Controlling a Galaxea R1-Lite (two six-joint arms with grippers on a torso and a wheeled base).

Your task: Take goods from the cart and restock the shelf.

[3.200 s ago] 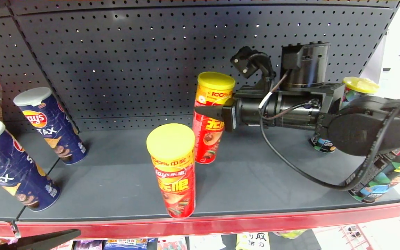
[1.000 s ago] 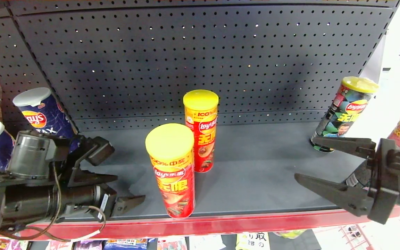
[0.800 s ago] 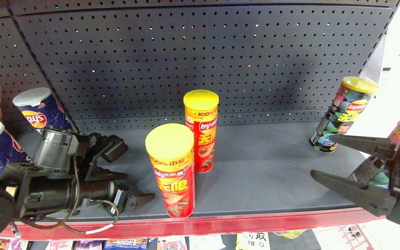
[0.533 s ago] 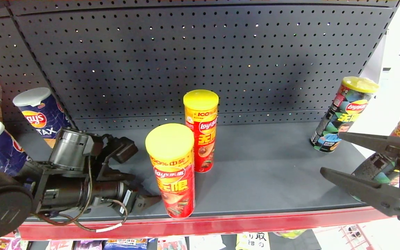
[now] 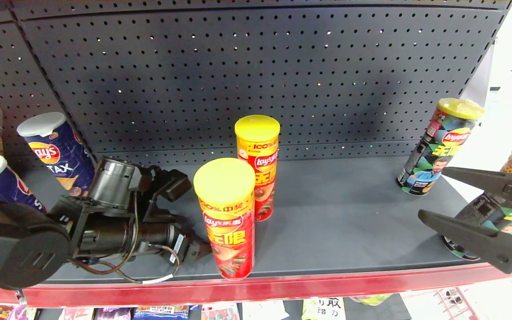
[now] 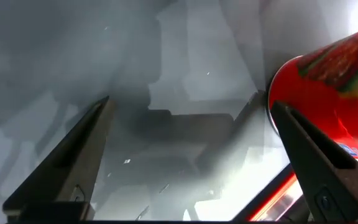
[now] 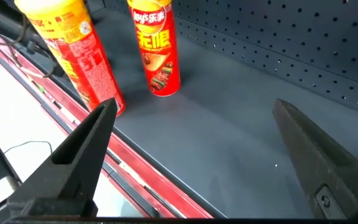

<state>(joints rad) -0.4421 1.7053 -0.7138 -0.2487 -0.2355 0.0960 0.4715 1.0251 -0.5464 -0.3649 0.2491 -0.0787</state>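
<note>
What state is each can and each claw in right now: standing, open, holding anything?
front red can: upright at the front edge of the shelf, lid on.
rear red can: upright, lid on.
green can: standing, lid on.
rear blue can: standing, lid on.
left gripper: open, empty, beside the front red can's base.
right gripper: open, empty.

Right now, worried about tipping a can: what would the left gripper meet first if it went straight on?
Most likely the front red can, low on its body. The left gripper is open beside it, and the can lines up with one finger rather than the gap. Whether they touch is unclear.
</note>
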